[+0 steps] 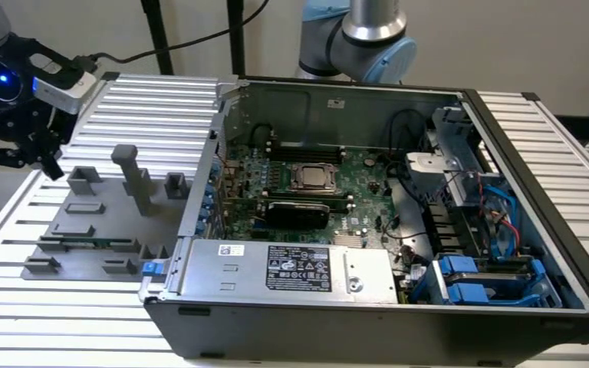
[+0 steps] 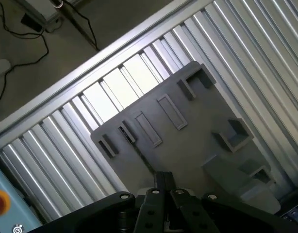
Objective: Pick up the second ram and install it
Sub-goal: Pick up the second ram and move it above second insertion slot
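The second ram [image 1: 82,244] is a thin green stick lying in a low slot near the front of the grey holder plate [image 1: 110,230], at the exterior view's left. My gripper [image 1: 47,162] hangs above the plate's far left corner, apart from the stick. In the wrist view its fingertips [image 2: 163,182] are pressed together with nothing between them, above the grey plate [image 2: 188,141]. A thin dark line [image 2: 141,158] runs across the plate toward the fingers; it may be the stick seen edge-on.
An open computer case [image 1: 540,230] fills the exterior view's middle and right, holding the green motherboard [image 1: 361,192] with its processor socket [image 1: 313,178]. Grey upright posts [image 1: 131,176] stand on the holder plate. Everything rests on a ribbed aluminium table [image 1: 151,96].
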You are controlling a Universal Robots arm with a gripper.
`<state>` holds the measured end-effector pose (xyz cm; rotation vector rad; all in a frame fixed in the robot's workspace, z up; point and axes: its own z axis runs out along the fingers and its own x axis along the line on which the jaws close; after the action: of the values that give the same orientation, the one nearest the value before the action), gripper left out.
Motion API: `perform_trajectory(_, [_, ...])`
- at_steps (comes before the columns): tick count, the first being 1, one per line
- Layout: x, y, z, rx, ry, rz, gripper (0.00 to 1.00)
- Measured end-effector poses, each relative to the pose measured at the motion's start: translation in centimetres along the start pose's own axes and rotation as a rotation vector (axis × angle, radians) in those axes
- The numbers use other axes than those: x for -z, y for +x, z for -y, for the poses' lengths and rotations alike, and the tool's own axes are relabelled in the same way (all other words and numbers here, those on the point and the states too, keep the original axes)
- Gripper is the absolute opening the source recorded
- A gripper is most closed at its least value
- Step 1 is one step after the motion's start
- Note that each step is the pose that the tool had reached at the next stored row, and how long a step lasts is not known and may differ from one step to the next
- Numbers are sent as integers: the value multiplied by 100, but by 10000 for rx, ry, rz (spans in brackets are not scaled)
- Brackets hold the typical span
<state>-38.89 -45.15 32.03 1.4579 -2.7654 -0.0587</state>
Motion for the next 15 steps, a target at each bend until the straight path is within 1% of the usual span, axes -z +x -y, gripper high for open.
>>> perform_trajectory(7, [-40, 0, 2, 1264, 7, -42, 11])
perform_trajectory(15, [-86, 0, 3, 2726, 61, -63, 11])
